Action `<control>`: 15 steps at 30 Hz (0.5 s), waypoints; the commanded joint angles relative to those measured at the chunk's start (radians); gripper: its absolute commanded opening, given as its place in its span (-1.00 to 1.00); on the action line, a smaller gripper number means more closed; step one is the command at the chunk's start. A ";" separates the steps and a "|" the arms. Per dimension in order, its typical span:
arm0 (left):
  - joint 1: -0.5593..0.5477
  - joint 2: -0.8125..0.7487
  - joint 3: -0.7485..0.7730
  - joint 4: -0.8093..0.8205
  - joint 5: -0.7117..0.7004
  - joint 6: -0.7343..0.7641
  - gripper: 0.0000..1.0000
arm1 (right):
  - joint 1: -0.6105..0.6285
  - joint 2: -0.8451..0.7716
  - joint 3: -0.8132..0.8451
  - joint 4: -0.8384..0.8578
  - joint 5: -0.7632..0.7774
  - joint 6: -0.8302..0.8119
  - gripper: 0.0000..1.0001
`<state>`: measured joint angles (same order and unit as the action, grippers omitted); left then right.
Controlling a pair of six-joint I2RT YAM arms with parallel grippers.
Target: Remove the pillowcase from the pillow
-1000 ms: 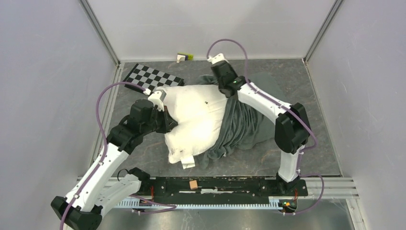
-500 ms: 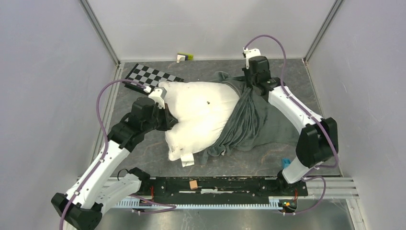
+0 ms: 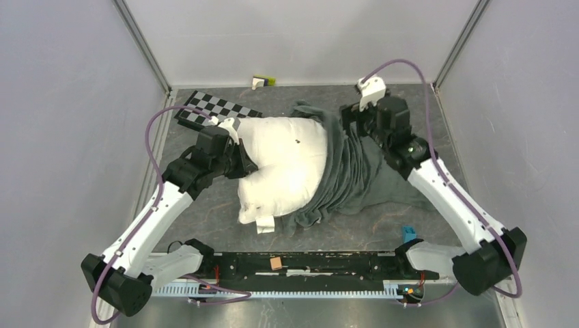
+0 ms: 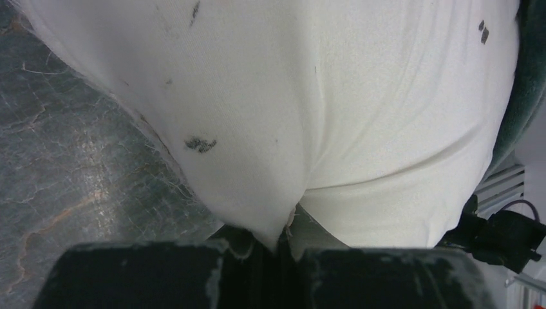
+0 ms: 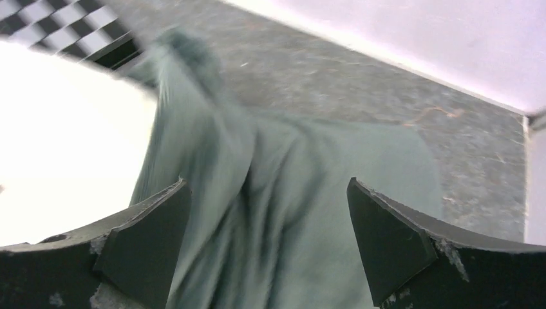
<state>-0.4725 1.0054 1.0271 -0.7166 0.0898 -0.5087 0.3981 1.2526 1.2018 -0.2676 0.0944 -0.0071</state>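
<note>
Jaws on my left gripper [image 4: 283,239] are clamped tight on a fold of the pillow [image 3: 283,160], at its left edge, with white fabric drawn into the pinch. Jaws on my right gripper [image 5: 267,187] stand wide apart with nothing between them, hanging over the pillowcase [image 3: 355,171]. The right wrist view is smeared, so I cannot say whether the fingertips [image 5: 161,199] brush the cloth. The pillowcase lies bunched in folds, dark grey side out, over the pillow's right end and spilling onto the table [image 3: 437,137] to the right. Most of the pillow is bare, and its white tag [image 3: 265,225] sticks out at the near corner. The checkerboard [image 3: 215,109] lies flat just beyond the pillow's far left corner.
</note>
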 commanded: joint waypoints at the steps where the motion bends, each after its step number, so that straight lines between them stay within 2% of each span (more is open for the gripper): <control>1: 0.010 0.032 0.079 0.019 0.022 -0.121 -0.95 | 0.188 -0.126 -0.137 -0.035 0.186 -0.020 0.96; 4: 0.014 0.038 0.090 0.030 0.024 -0.155 -0.95 | 0.246 -0.240 -0.254 0.005 0.150 0.027 0.96; 9: 0.037 0.038 0.106 0.026 0.002 -0.253 -0.95 | 0.322 -0.377 -0.393 0.035 -0.014 0.061 0.96; 15: 0.149 0.071 0.087 0.017 0.080 -0.433 -0.95 | 0.430 -0.466 -0.531 0.054 -0.066 0.168 0.91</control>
<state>-0.3939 1.0618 1.0779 -0.7403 0.1257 -0.7715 0.7704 0.8249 0.7292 -0.2554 0.0864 0.0738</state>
